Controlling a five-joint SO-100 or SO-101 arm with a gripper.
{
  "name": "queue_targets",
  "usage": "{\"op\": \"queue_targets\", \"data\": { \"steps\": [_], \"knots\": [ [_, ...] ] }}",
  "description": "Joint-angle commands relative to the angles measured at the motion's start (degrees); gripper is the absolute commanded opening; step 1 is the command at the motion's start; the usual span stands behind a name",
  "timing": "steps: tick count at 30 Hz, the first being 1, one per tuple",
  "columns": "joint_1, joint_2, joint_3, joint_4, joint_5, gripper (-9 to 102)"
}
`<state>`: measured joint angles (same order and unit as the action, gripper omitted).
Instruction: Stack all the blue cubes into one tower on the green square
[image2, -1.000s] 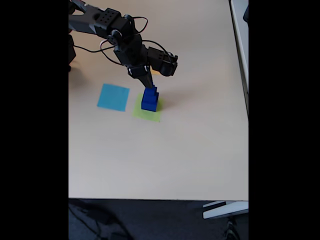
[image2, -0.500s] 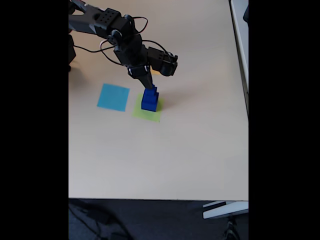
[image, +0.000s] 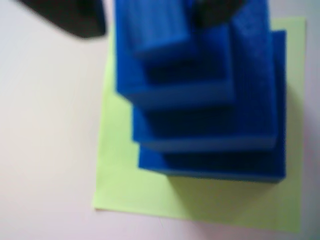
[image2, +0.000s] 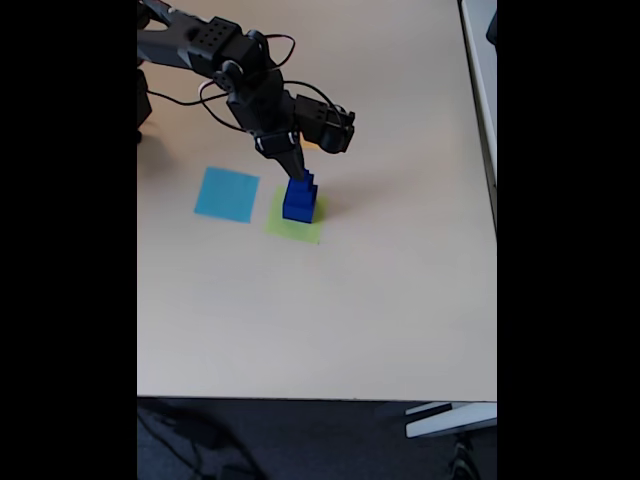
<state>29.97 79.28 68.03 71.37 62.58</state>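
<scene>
blue cubes (image: 210, 120): matte stepped tower | green square (image: 130, 190): flat paper | end effector (image2: 297, 172): grip unclear

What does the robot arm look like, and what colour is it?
In the fixed view the robot arm is black and blocky, made of chunky boxes joined together. One box has small round holes. Thin black cables loop out from it. Its black gripper narrows to a pointed tip.
</scene>
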Motion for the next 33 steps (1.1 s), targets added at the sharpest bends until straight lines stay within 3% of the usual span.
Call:
{"op": "queue_targets", "data": {
  "steps": [1,7,16,33],
  "knots": [
    [-0.09,2.11,-7.47,3.08,-0.44,8],
    [-0.97,0.97,-16.88,9.49,0.35,8],
    [-2.99,-1.41,-43.24,27.42,0.7,10],
    [-2.02,4.04,-35.51,29.44,0.18,11]
  ]
}}
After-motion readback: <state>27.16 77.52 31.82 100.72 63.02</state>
